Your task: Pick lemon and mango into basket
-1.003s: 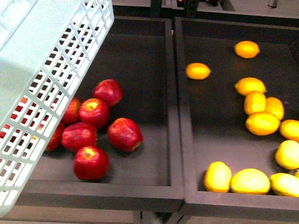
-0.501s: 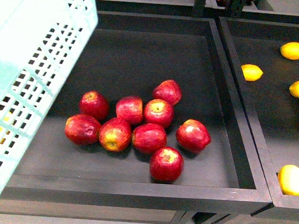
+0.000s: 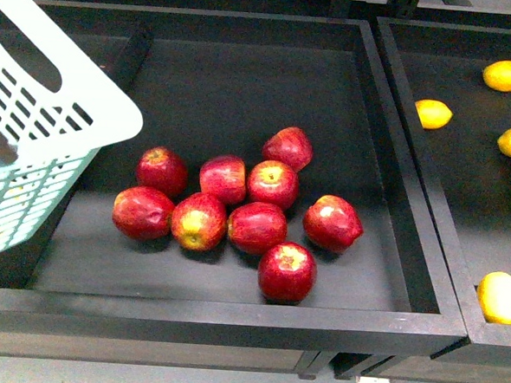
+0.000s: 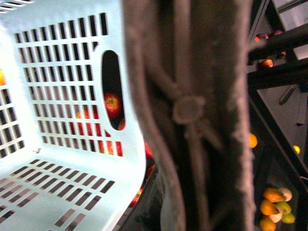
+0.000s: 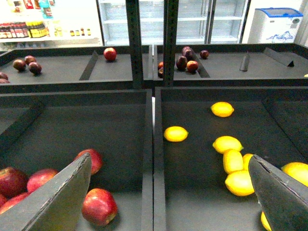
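Your nearest lemon (image 5: 175,134) lies alone on the dark floor of the right-hand bin (image 3: 463,196), just past the divider. More lemons (image 5: 233,159) are bunched further to the right. The right gripper (image 5: 169,159) stands wide open with nothing between its fingers (image 5: 53,197). That lone lemon sits ahead of it and well apart, roughly in line with the gap. The basket (image 3: 33,143) hangs tilted at the left of the front view, over the left edge of the neighbouring bin (image 3: 230,316). That bin holds a cluster of red apples (image 3: 237,208), and you can see some of them through the basket's slotted wall in the left wrist view. The basket's grey-brown handle (image 4: 192,110) fills that view, close and blurred. You cannot tell the left gripper apart from it, nor how far that gripper is closed.
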`<action>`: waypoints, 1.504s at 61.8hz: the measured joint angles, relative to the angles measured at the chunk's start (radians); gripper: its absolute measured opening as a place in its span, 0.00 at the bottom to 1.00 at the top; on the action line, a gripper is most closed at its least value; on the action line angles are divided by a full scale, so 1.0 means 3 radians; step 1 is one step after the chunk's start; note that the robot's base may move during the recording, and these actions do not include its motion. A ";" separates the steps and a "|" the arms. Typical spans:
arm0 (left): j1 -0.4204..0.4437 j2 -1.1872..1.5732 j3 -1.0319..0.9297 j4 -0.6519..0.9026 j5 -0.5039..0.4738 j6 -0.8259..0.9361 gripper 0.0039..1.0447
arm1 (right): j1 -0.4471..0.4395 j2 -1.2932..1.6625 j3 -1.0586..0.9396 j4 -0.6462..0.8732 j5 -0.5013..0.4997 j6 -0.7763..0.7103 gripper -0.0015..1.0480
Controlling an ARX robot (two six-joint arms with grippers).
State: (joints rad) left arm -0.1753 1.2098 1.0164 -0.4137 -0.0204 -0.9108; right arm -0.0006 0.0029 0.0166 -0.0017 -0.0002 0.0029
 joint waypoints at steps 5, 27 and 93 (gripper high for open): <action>-0.0159 0.0243 0.0205 0.0090 0.0009 0.0015 0.04 | 0.0000 0.0000 0.0000 0.0000 0.0000 0.0000 0.92; -0.0951 0.1193 0.0979 0.0123 0.0514 -0.0056 0.04 | 0.0000 0.0000 0.0000 0.0000 0.0000 0.0000 0.92; -0.1470 0.1427 0.1266 0.0270 0.0954 -0.0022 0.04 | 0.0000 0.0000 0.0000 0.0000 0.0000 0.0000 0.92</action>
State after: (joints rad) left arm -0.6163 1.6379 1.3964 -0.3328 0.2657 -0.9173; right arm -0.0006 0.0029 0.0166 -0.0017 -0.0002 0.0029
